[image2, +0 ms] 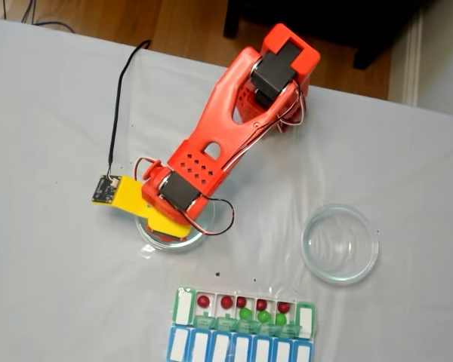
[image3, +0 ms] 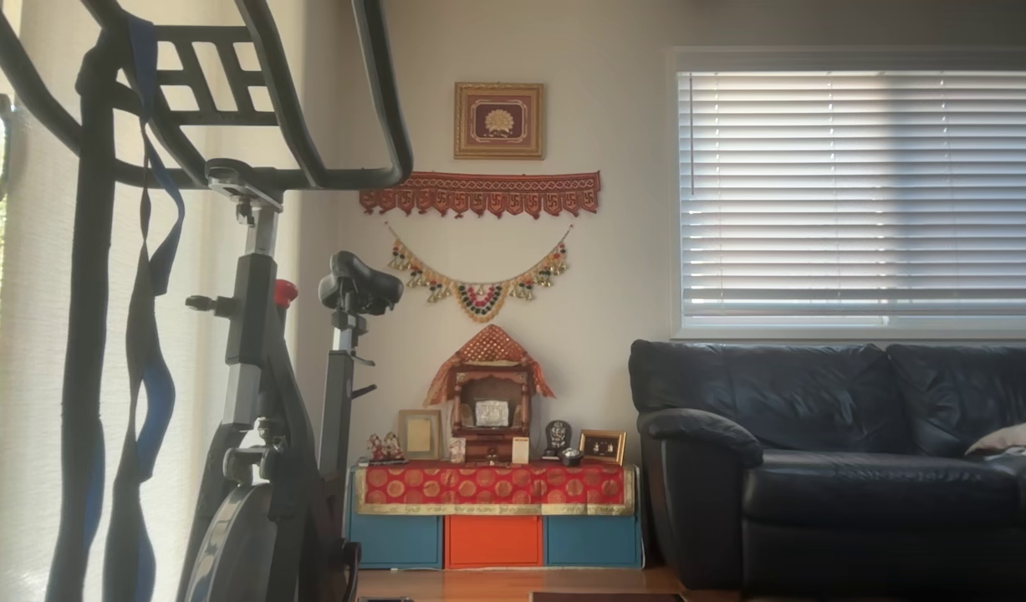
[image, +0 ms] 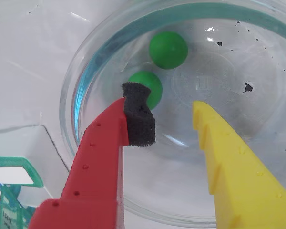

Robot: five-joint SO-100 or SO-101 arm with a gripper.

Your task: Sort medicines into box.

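Step in hand: pickup of a green ball. The hand (image: pixel 174 121) hovers wide open and empty inside the left dish (image: pixel 109 38), red finger's foam pad just beside the nearer ball (image: pixel 150 86); a second ball (image: pixel 168 49) lies beyond. Next move calls for centring on one ball, then closing. The box (image2: pixel 244 313) sits well apart on the tabletop (image2: pixel 53 286), holding five red and three green balls, glossy and round.

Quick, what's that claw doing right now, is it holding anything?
Gripper: open, holding nothing, poised over the glass dish with two green balls inside.
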